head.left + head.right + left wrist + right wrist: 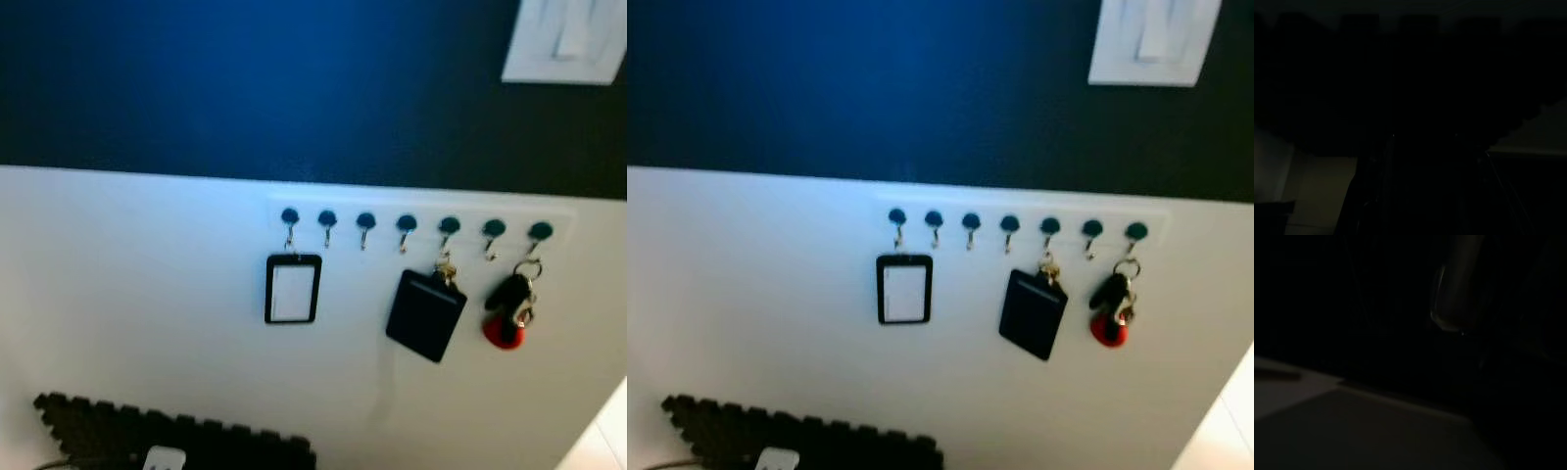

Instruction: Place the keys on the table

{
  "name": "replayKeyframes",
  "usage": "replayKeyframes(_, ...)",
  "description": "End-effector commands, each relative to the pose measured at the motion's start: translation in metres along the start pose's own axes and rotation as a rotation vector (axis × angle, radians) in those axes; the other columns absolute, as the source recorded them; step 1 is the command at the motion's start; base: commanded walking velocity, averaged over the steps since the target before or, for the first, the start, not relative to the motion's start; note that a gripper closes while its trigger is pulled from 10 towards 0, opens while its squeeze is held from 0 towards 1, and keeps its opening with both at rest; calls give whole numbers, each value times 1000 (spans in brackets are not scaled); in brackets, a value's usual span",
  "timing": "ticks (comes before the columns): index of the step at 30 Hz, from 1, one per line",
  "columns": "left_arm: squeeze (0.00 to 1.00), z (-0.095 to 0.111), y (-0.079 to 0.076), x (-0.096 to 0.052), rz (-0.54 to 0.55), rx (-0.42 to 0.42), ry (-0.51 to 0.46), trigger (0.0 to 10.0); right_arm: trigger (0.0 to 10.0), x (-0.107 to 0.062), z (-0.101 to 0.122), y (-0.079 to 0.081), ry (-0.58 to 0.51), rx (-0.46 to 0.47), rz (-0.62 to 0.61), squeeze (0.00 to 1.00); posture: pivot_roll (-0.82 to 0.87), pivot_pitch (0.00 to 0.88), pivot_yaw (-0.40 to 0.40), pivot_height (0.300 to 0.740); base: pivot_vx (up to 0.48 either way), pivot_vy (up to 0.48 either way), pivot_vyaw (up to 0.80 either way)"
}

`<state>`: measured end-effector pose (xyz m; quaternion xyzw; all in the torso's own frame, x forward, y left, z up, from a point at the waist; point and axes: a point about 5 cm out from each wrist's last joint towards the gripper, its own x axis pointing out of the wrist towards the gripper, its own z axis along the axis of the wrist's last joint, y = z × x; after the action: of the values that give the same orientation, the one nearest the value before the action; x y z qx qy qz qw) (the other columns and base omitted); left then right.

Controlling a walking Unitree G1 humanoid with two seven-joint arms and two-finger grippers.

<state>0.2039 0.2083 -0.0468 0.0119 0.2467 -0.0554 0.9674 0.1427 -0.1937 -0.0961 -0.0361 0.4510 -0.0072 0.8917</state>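
Landmark: you face a white strip (pixel 421 217) on the wall carrying seven round dark hooks in a level row; everything below is placed against it.
Wall: the white lower panel (pixel 127 284) holds the hook strip just under its top edge, where it meets a dark blue upper wall (pixel 245 78).
Keys: the bunch of keys with a black fob and a round red tag (pixel 509 308) hangs from the last hook at the right end of the strip, flat against the white panel.
Neighbours: a black rectangular card holder (pixel 426 315) hangs tilted from the fifth hook, near the keys but not touching them; a black-framed badge holder with a white insert (pixel 293 289) hangs upright from the first hook at the left end.
Open room: you have bare white panel below the keys and between the two holders; the panel's right edge runs just beyond the keys.
Above the strip: a white wall switch plate (pixel 568 41) sits up and to the right, on the dark wall.
Below the strip: a dark notched foam mat edge (pixel 176 436) lies low and to the left.
Grippers: both wrist views are almost black, so you cannot tell how either set of jaws stands.
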Motion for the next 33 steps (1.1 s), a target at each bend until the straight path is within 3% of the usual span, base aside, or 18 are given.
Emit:
replayKeyframes(1, 0, -2, -3, 0, -21, 6, 17, 10000, 10000, 0, -2, 1, 14, 18, -1, 0, 49, 31, 14, 740, 0, 0, 0)
replayKeyframes(23, 0, 0, -1, 1, -38, 23, 19, 10000, 10000, -1, -4, -4, 18, 30, -5, 0, 50, 19, 17, 740, 0, 0, 0)
replayKeyframes(33, 0, 1, 0, 1, -37, 21, 15, 10000, 10000, -1, -4, -3, 19, 32, -4, 0, 50, 18, 19, 740, -273, 0, 0)
